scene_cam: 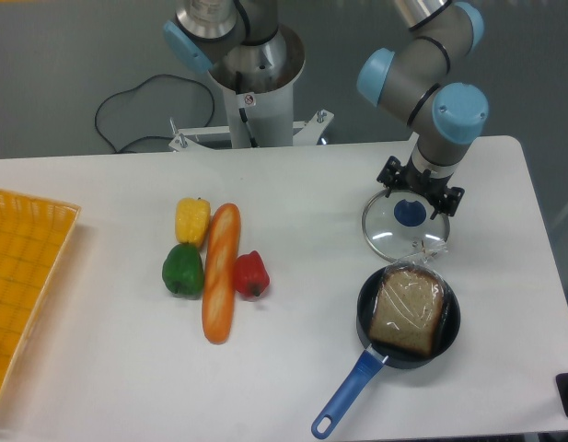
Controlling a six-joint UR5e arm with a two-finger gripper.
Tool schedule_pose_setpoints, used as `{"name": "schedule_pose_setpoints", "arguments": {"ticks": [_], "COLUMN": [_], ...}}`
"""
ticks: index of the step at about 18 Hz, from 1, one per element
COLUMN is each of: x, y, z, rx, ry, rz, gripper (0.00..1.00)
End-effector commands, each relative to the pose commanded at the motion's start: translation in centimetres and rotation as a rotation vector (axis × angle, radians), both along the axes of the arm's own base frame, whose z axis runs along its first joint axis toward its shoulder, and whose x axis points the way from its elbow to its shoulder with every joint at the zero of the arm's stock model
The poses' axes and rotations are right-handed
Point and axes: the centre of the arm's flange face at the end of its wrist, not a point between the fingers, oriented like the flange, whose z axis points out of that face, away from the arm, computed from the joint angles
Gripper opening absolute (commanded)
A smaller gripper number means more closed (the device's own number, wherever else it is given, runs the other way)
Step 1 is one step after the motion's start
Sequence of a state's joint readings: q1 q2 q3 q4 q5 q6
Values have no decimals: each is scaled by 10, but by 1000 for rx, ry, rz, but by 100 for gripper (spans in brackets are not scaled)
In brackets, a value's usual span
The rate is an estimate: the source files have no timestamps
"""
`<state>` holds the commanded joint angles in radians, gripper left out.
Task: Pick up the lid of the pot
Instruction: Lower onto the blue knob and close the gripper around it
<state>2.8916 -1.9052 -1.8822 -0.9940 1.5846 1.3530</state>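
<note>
A round glass pot lid [390, 232] with a blue knob [410, 213] lies flat on the white table at the right. My gripper [413, 204] hangs directly over the knob, pointing straight down. Its open fingers show on either side of the wrist body, and they are clear above the knob. The lid rests on the table just behind a dark pan [408, 318].
The pan has a blue handle [346, 396] and holds a wrapped slice of bread [409, 313]. A baguette [219, 272], yellow pepper [192, 220], green pepper [182, 270] and red pepper [250, 274] lie mid-table. A yellow basket [21, 285] sits at the left edge.
</note>
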Motion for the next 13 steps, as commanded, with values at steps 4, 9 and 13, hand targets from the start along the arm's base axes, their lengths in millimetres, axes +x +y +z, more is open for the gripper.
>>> {"name": "schedule_pose_setpoints", "arguments": {"ticks": [4,9,13], "x": [2,1,1], "y": [6,7,8], "z": [-3,-5,-8], "rx": [-1,0,0], "ry": [-3,3,0], "rz": [-11,-9,-9], "gripper": [99,95,91]}}
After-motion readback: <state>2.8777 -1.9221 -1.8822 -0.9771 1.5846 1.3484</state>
